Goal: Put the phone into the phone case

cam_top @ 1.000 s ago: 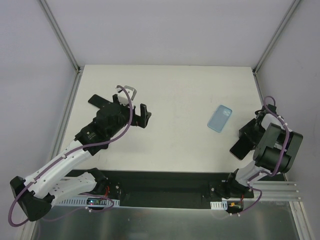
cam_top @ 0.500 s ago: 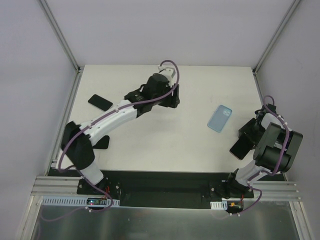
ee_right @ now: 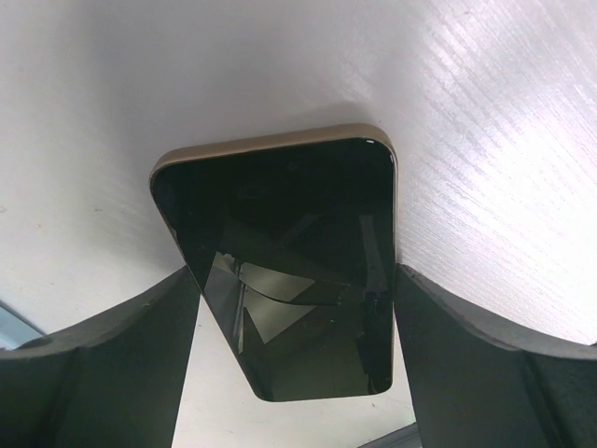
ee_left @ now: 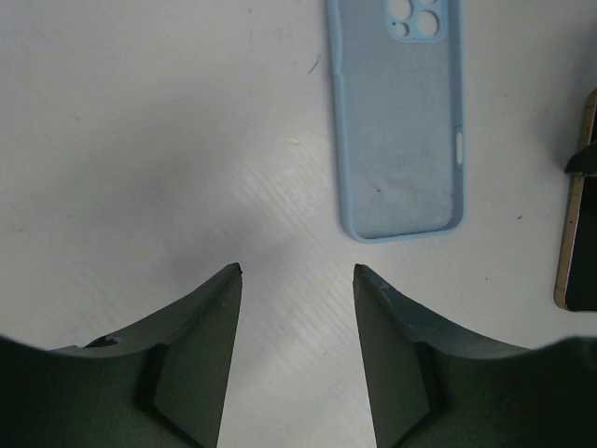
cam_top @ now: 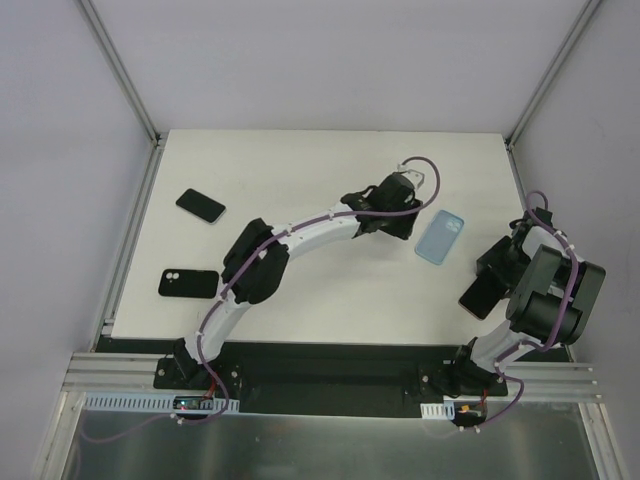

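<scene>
The light blue phone case lies flat and open side up on the white table, right of centre; it also shows in the left wrist view. My left gripper is open and empty, just left of the case, its tips short of the case's near end. My right gripper is shut on a gold-rimmed phone with a black screen, held tilted near the table's right edge. The phone's gold edge shows at the right of the left wrist view.
A black phone lies at the far left of the table. A second black phone or case with camera holes lies nearer the front left. The left arm stretches across the table's middle.
My left arm has swept from the left side of the table across to the blue case. The black item at front left is now uncovered. The right arm has not moved.
</scene>
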Robot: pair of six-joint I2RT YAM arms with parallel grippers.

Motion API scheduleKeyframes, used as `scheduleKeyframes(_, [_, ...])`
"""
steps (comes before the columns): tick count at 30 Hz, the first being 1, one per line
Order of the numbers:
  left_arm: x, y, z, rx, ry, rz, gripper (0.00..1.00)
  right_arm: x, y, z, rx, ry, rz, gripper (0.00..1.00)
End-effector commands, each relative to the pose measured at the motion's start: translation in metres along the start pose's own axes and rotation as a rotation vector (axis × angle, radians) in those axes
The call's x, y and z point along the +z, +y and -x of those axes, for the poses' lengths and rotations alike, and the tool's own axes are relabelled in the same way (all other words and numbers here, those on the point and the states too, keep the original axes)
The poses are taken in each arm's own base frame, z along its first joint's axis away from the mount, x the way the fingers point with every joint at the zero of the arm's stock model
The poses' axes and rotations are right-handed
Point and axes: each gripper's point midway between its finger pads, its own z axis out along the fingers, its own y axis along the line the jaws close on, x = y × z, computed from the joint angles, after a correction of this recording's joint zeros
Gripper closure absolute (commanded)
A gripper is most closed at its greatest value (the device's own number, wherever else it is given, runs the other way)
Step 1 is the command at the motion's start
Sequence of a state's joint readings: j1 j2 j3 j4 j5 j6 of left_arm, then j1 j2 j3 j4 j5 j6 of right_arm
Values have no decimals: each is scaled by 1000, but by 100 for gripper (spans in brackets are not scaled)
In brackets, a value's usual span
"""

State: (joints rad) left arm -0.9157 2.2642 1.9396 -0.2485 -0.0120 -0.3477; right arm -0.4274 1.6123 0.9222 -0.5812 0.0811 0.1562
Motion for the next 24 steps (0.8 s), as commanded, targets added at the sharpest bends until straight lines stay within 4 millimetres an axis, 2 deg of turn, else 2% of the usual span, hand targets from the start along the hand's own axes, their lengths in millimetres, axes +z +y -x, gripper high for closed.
scheduleKeyframes(1, [7, -32, 18, 144, -74, -10, 50, 4, 23, -8, -4, 49, 100, 28])
scheduleKeyframes(12, [48, -32, -13, 231, -25, 9, 51, 4, 24, -8, -2, 53, 105, 28])
scheduleKeyframes(24, [70, -34, -25, 228, -9, 4, 52, 4, 24, -9, -2, 55, 104, 29])
